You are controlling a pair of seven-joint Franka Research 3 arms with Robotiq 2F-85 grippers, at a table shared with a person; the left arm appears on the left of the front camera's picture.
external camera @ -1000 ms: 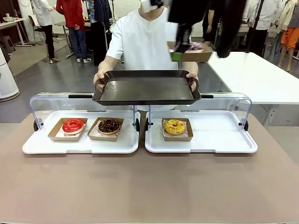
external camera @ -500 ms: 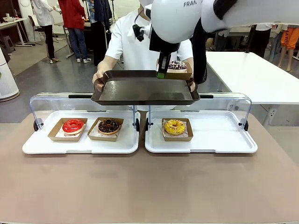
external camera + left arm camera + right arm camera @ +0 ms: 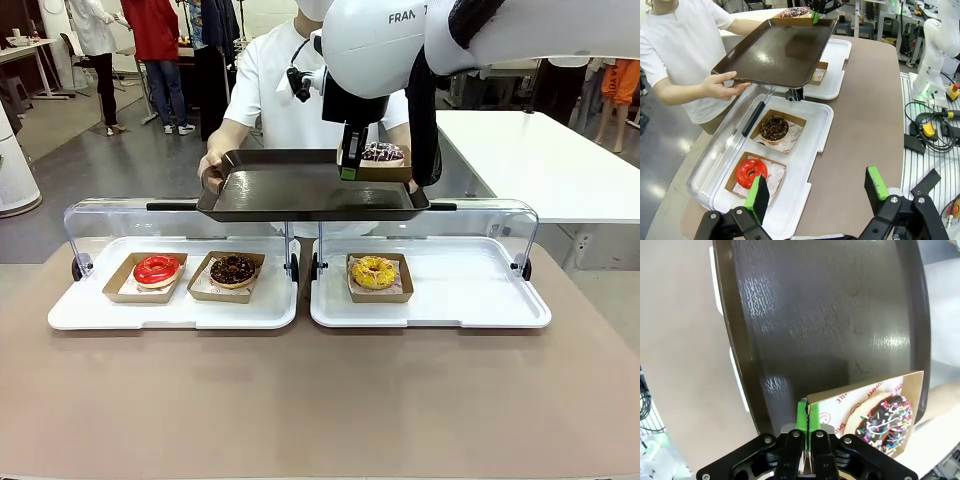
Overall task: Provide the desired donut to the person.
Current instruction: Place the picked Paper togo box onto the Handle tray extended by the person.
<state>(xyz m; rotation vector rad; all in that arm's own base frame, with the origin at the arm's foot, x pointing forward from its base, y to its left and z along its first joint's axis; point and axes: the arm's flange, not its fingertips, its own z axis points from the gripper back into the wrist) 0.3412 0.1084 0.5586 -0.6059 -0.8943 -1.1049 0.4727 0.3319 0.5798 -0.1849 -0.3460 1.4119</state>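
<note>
Brown tray's [image 3: 290, 190] far right corner: holding donut box [image 3: 385, 172] there, edge pinched in right gripper [image 3: 347, 170]; not yet releasing; left gripper [image 3: 817, 189] gaping.

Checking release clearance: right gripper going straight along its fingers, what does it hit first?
Probably the floor of the dark brown rectangular tray the person holds; the right gripper, shut on the brown cardboard donut box, points at it. Gap unclear.
</note>
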